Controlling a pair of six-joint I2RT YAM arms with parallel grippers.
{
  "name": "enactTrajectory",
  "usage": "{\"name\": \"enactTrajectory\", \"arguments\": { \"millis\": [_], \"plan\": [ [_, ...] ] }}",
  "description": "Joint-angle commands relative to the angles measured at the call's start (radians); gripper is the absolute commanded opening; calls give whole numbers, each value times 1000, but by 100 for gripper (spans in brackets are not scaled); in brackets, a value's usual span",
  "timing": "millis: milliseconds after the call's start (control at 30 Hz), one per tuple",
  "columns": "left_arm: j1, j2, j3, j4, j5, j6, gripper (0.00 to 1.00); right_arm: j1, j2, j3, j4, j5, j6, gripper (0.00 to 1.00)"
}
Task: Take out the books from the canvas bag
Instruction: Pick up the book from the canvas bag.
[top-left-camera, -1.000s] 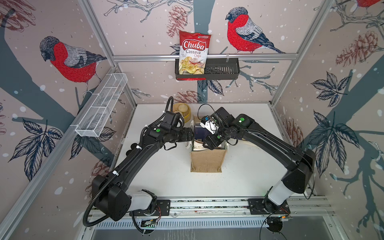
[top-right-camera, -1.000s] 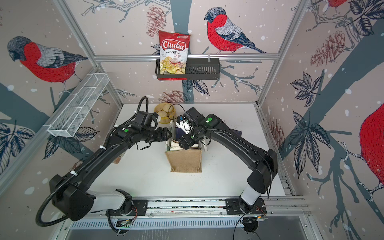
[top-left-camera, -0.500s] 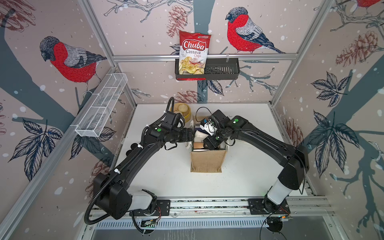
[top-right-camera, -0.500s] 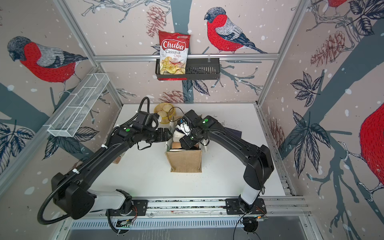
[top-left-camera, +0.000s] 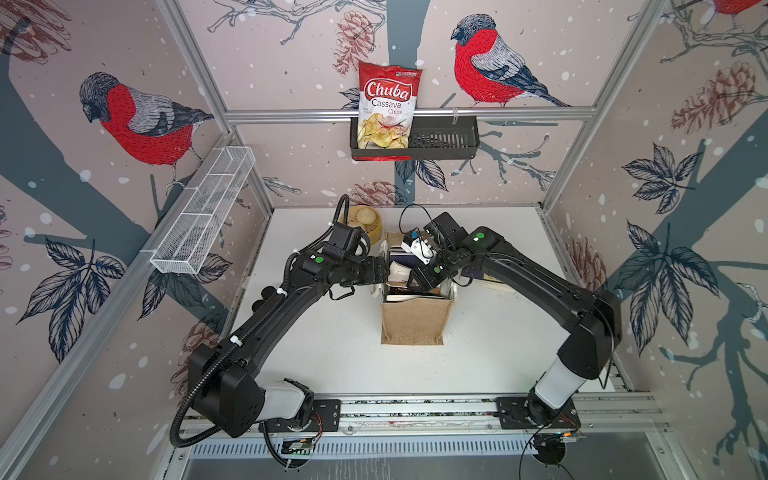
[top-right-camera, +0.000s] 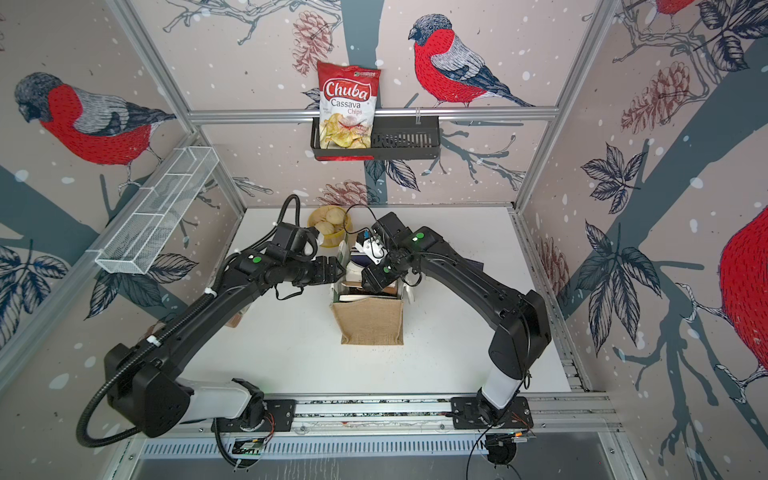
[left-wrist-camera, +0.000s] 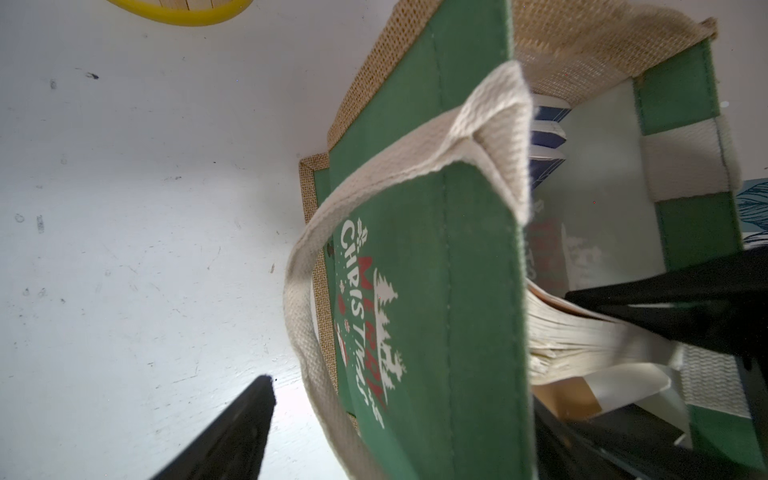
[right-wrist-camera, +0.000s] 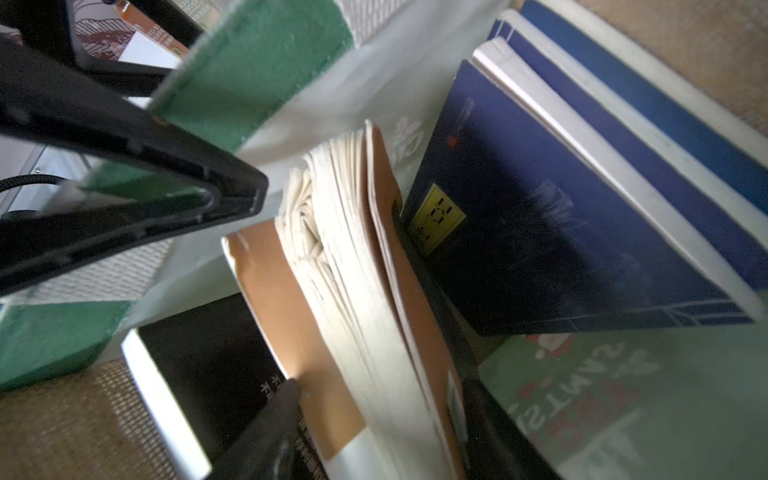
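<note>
The canvas bag (top-left-camera: 415, 320) stands upright mid-table in both top views, its green "Merry Christmas" panel (left-wrist-camera: 415, 291) close up in the left wrist view. Inside stand the books: navy ones (right-wrist-camera: 540, 232), a brown-covered one with splayed cream pages (right-wrist-camera: 353, 291) and a black one (right-wrist-camera: 208, 365). My left gripper (left-wrist-camera: 407, 407) is open and straddles the bag's left wall and handle. One finger (left-wrist-camera: 232, 432) is outside and the other inside. My right gripper (right-wrist-camera: 380, 390) reaches into the bag, open, with a finger close against each cover of the brown book.
Another book (top-left-camera: 490, 278) lies on the table right of the bag, under my right arm. A yellow steamer with buns (top-left-camera: 363, 220) sits just behind the bag. A chips bag (top-left-camera: 388, 108) stands in a black wall basket, and a white wire basket (top-left-camera: 203, 212) hangs on the left wall.
My right gripper has pushed lower into the bag and its jaws have narrowed around the brown book. The left arm has stayed at the bag's left wall.
</note>
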Motion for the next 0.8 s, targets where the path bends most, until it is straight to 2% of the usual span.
{"name": "enactTrajectory", "arguments": {
  "millis": [0, 167, 267, 467, 633, 767],
  "plan": [
    [-1, -2, -3, 3, -3, 8, 84, -28, -9, -7, 21, -107, 3, 79],
    [0, -10, -8, 0, -3, 10, 84, -70, -16, -30, 54, -213, 10, 81],
    [-1, -15, -10, -1, -6, 15, 84, -71, -2, -22, 39, -208, -6, 81],
    [-1, -23, -14, -1, -6, 20, 84, -32, 26, 4, 11, -82, -25, 75],
    [0, -30, -16, -2, -7, 20, 84, 13, 37, 6, 28, 43, -7, 62],
    [-1, -39, -13, -4, -10, 20, 84, 40, 19, 0, 50, 108, 4, 56]
  ]
}}
